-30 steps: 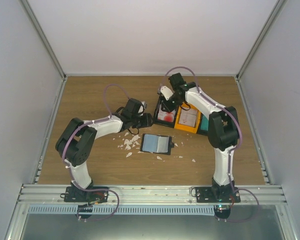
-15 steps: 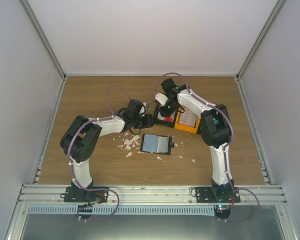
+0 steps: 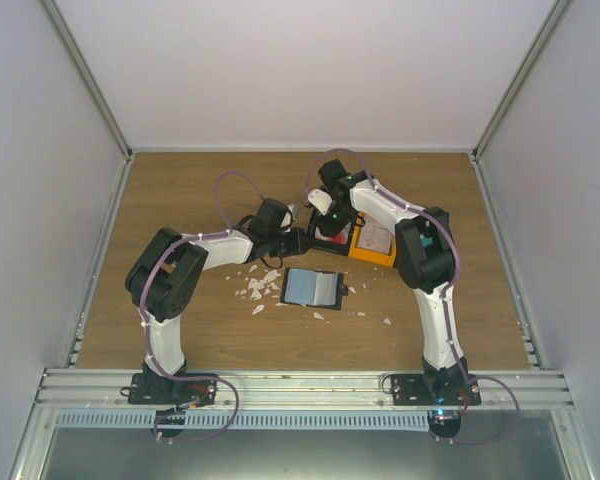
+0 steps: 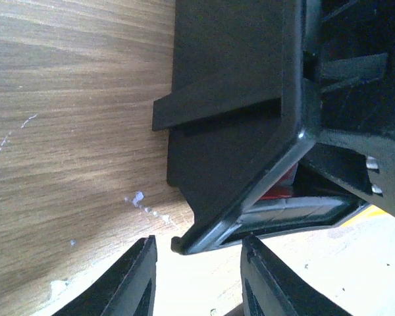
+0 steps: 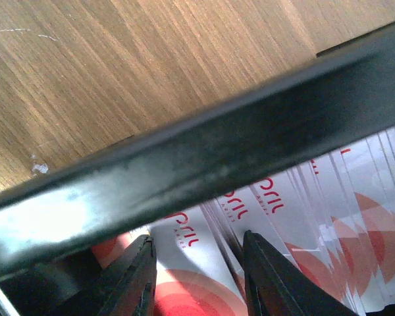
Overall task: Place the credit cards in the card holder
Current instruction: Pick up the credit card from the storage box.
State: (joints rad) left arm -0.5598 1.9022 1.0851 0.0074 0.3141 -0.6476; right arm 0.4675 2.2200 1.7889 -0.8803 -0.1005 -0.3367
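The card holder (image 3: 313, 288) lies open on the table, its pale inner slots facing up. Red-and-white credit cards (image 5: 276, 197) stand stacked in a black bin (image 3: 327, 238). My right gripper (image 3: 325, 213) is open just inside that bin; in the right wrist view (image 5: 197, 276) its jaws straddle a few of the cards, with the bin's rim (image 5: 204, 151) crossing above. My left gripper (image 3: 296, 240) is open and empty at the bin's left outer corner (image 4: 204, 230), which sits just above the gap between the jaws (image 4: 197, 276). A whitish card (image 3: 377, 238) lies in the yellow bin.
A yellow bin (image 3: 360, 252) adjoins the black one on its right. Small white crumbs (image 3: 255, 285) are scattered left of the card holder and a few lie right of it (image 3: 387, 322). Both arms crowd the bins at the table's middle back.
My right gripper has moved down over the black bin onto the red-and-white cards. My left gripper has edged slightly toward the bin's corner. The card holder has not moved.
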